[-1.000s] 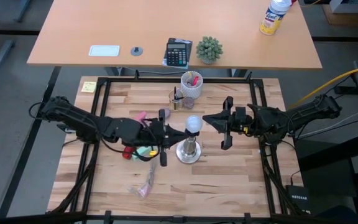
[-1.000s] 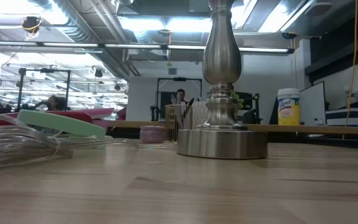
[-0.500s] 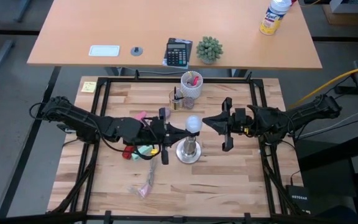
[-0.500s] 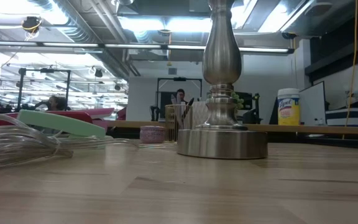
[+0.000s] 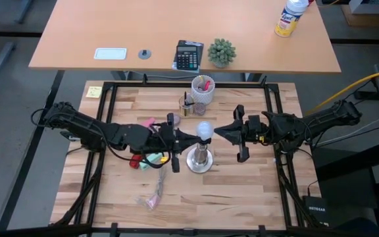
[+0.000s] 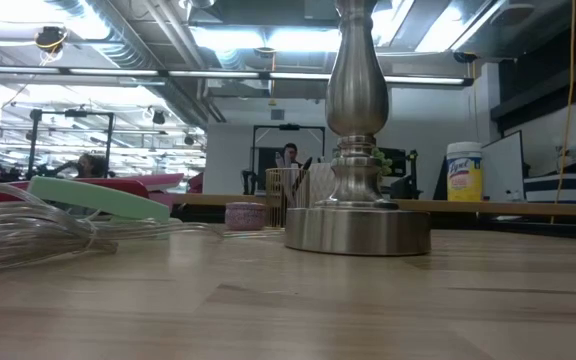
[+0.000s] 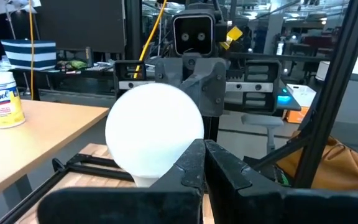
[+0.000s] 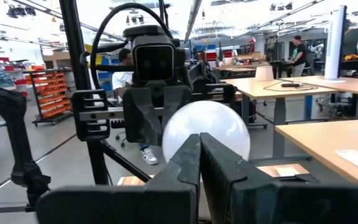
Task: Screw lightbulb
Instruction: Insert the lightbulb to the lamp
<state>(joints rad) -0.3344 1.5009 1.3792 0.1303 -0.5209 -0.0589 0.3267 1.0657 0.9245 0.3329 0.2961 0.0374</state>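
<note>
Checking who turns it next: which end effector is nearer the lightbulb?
Left. The left end effector, shut, nearly touches the lightbulb; the right end effector, also shut, sits slightly off its opposite side.

Low view cuts the socket stand (image 6: 357,150) off above its stem; lightbulb (image 7: 155,129) base hidden behind the left gripper (image 7: 204,163) fingers, contact undeterminable.

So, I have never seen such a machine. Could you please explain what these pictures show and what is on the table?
Two robot arms work at a wooden table. One camera looks down from above, one sits at table height, and one rides on each wrist. In the middle stands a metal stand with a white lightbulb on top. The left gripper and right gripper point at the bulb from opposite sides, both shut, holding nothing. A white cup stands behind.
</note>
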